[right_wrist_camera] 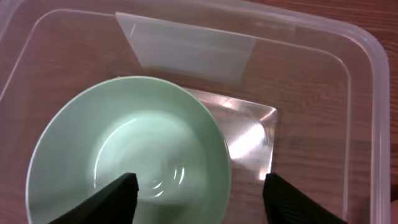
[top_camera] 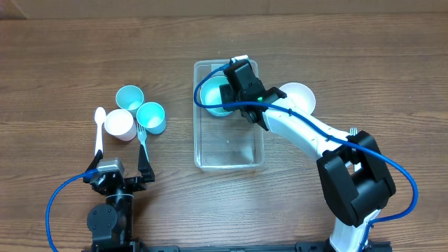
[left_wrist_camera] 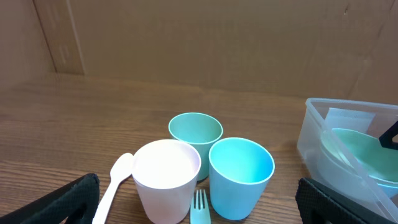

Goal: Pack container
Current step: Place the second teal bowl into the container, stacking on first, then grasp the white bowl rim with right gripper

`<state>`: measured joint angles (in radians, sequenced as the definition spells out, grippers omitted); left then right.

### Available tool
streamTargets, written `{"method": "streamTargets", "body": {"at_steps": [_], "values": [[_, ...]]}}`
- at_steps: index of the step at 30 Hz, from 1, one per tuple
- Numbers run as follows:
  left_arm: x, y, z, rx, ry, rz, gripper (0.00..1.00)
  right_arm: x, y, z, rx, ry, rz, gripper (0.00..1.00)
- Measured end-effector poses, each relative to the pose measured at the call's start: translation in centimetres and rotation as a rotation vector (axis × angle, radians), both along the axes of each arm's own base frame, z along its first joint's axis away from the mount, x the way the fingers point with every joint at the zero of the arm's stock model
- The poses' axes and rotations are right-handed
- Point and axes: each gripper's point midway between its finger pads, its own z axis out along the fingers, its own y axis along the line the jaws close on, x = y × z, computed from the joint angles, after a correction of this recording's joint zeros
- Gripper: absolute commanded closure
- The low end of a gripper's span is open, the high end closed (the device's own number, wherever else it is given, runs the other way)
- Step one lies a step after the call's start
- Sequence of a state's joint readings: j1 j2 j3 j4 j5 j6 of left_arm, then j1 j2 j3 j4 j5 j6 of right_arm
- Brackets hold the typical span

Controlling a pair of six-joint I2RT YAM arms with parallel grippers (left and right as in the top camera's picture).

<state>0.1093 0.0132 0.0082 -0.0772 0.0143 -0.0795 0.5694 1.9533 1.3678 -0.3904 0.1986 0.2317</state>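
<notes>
The tabletop (top_camera: 56,56) carries the container (top_camera: 231,148) at its middle, long sides running near to far. We judge it light, thin-walled and somewhat flexible. The clear plastic looks slick, so a nudge could slide it. The rim of a long side looks the surest hold, though filling it where it stands seems wiser.

A teal bowl (top_camera: 212,98) sits in its far end, and a white bowl (top_camera: 299,96) stands just right of it, outside. The right claw (top_camera: 236,89) hangs over the teal bowl, fingers spread, gripping nothing. The left claw (top_camera: 119,166), near left, is spread wide and empty. Beyond it stand three cups (top_camera: 133,112), beside a spoon (top_camera: 99,129) and a fork (top_camera: 142,136).

Only the overhead view shows the white bowl. The right wrist view shows a frosted patch (right_wrist_camera: 186,53) on the container's wall, partly hidden overhead by the arm. The left wrist view shows that the cups stand upright.
</notes>
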Motion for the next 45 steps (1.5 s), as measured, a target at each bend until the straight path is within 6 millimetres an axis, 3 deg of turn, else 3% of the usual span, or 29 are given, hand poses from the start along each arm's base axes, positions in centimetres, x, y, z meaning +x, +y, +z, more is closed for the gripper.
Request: {"method": "streamTargets", "body": {"at_steps": [2, 3, 4, 5, 7, 8, 10, 12, 15, 19, 21, 24, 27, 28, 29, 31, 36, 40, 41, 45], "values": [[0.0, 0.0, 0.0, 0.000, 0.000, 0.000, 0.00, -0.3, -0.3, 1.3, -0.006, 0.007, -0.002, 0.31], [0.0, 0.0, 0.0, 0.000, 0.000, 0.000, 0.00, -0.4, -0.8, 3.0, -0.005, 0.003, -0.010, 0.32], [0.0, 0.0, 0.0, 0.000, 0.000, 0.000, 0.00, -0.1, -2.2, 6.8, 0.018, -0.037, -0.044, 0.39], [0.0, 0.0, 0.0, 0.000, 0.000, 0.000, 0.00, -0.2, -4.0, 9.4, 0.034, -0.051, -0.086, 0.43], [0.0, 0.0, 0.0, 0.000, 0.000, 0.000, 0.00, -0.8, -9.4, 12.7, 0.070, -0.031, -0.219, 0.43], [0.0, 0.0, 0.0, 0.000, 0.000, 0.000, 0.00, -1.1, -14.6, 13.8, 0.086, -0.008, -0.336, 0.43], [0.0, 0.0, 0.0, 0.000, 0.000, 0.000, 0.00, -1.4, -20.3, 13.1, 0.109, 0.052, -0.474, 0.43], [0.0, 0.0, 0.0, 0.000, 0.000, 0.000, 0.00, -1.5, -22.7, 10.5, 0.141, 0.142, -0.517, 0.43], [0.0, 0.0, 0.0, 0.000, 0.000, 0.000, 0.00, -1.4, -22.7, 5.6, 0.160, 0.286, -0.503, 0.43], [0.0, 0.0, 0.0, 0.000, 0.000, 0.000, 0.00, -2.0, -21.0, -1.0, 0.144, 0.461, -0.466, 0.42], [0.0, 0.0, 0.0, 0.000, 0.000, 0.000, 0.00, -2.5, -20.7, -2.7, 0.135, 0.511, -0.460, 0.41], [0.0, 0.0, 0.0, 0.000, 0.000, 0.000, 0.00, -2.5, -20.7, -3.0, 0.132, 0.518, -0.459, 0.39], [0.0, 0.0, 0.0, 0.000, 0.000, 0.000, 0.00, -2.8, -20.7, -4.7, 0.118, 0.550, -0.464, 0.56], [0.0, 0.0, 0.0, 0.000, 0.000, 0.000, 0.00, -3.1, -20.8, -5.4, 0.110, 0.562, -0.464, 0.74], [0.0, 0.0, 0.0, 0.000, 0.000, 0.000, 0.00, -3.6, -20.9, -6.1, 0.101, 0.576, -0.465, 0.84], [0.0, 0.0, 0.0, 0.000, 0.000, 0.000, 0.00, -4.0, -21.0, -6.6, 0.094, 0.585, -0.465, 0.93], [0.0, 0.0, 0.0, 0.000, 0.000, 0.000, 0.00, -4.0, -21.1, -6.3, 0.096, 0.593, -0.472, 0.96], [0.0, 0.0, 0.0, 0.000, 0.000, 0.000, 0.00, -4.0, -22.5, -3.8, 0.034, 0.606, -0.505, 0.96], [0.0, 0.0, 0.0, 0.000, 0.000, 0.000, 0.00, -3.6, -22.7, -2.6, 0.022, 0.594, -0.508, 0.96], [0.0, 0.0, 0.0, 0.000, 0.000, 0.000, 0.00, -2.5, -22.7, 5.8, 0.030, 0.430, -0.489, 0.96]]}}
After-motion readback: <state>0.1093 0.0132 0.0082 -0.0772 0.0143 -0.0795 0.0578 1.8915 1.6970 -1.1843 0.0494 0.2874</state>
